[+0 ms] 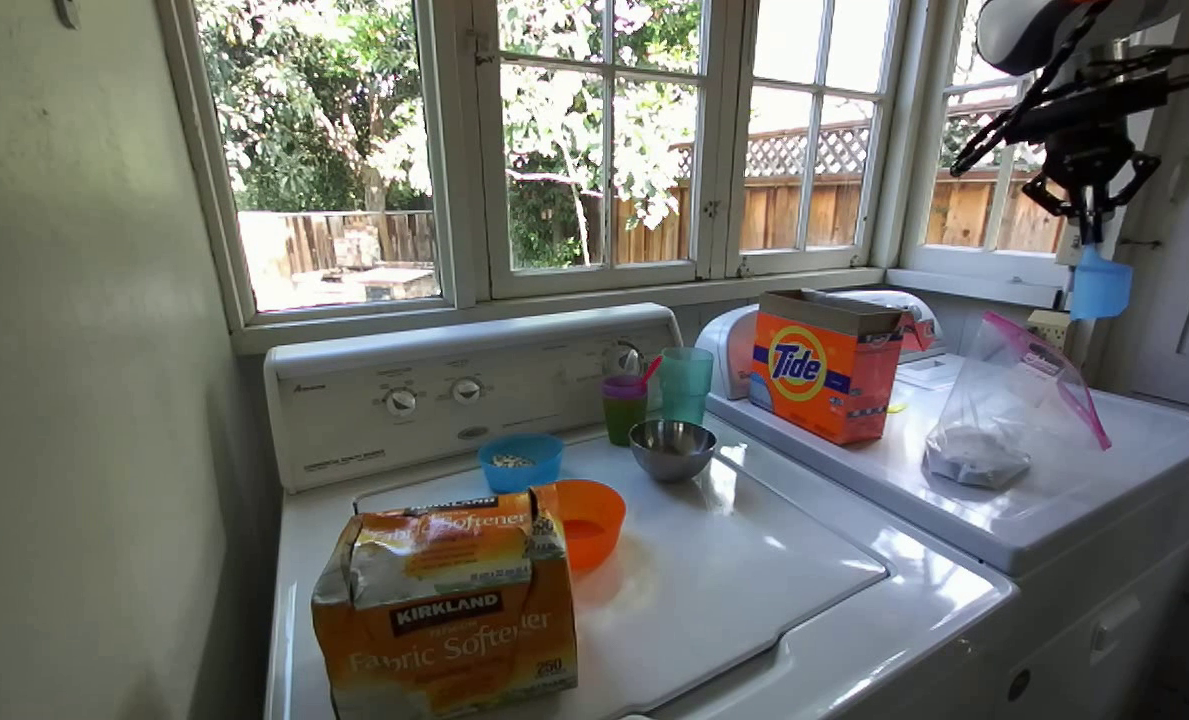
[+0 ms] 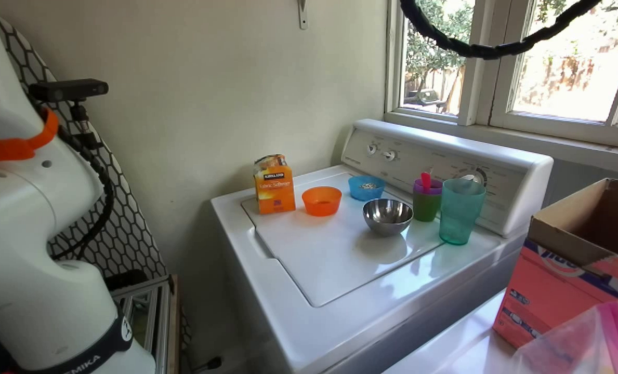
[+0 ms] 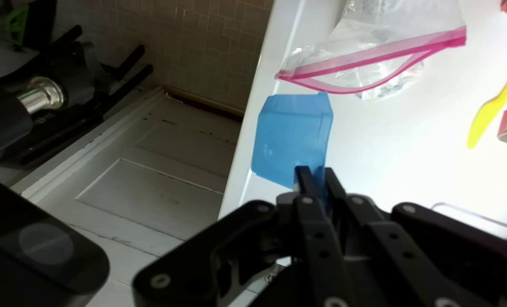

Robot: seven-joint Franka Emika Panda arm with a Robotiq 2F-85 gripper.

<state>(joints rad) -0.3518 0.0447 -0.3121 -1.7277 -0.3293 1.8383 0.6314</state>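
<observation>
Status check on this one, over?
Gripper shut on blue scoop. Scoop held in the air, apart from plastic bag. Nothing seen blocking it.

Gripper (image 1: 1091,224) clamps blue scoop (image 1: 1101,286)

The scoop hangs straight below the gripper. Lower down, the bag (image 1: 999,420) is nearest it, the Tide box (image 1: 822,372) farther off, then the steel bowl (image 1: 672,458); the Kirkland box (image 1: 449,635) is farthest.

A light-blue, square-sided scoop (image 1: 1100,286) hangs in midair with its bowl lowermost and its narrow handle roughly upright, pinched between the fingers of the gripper (image 3: 316,171).
</observation>
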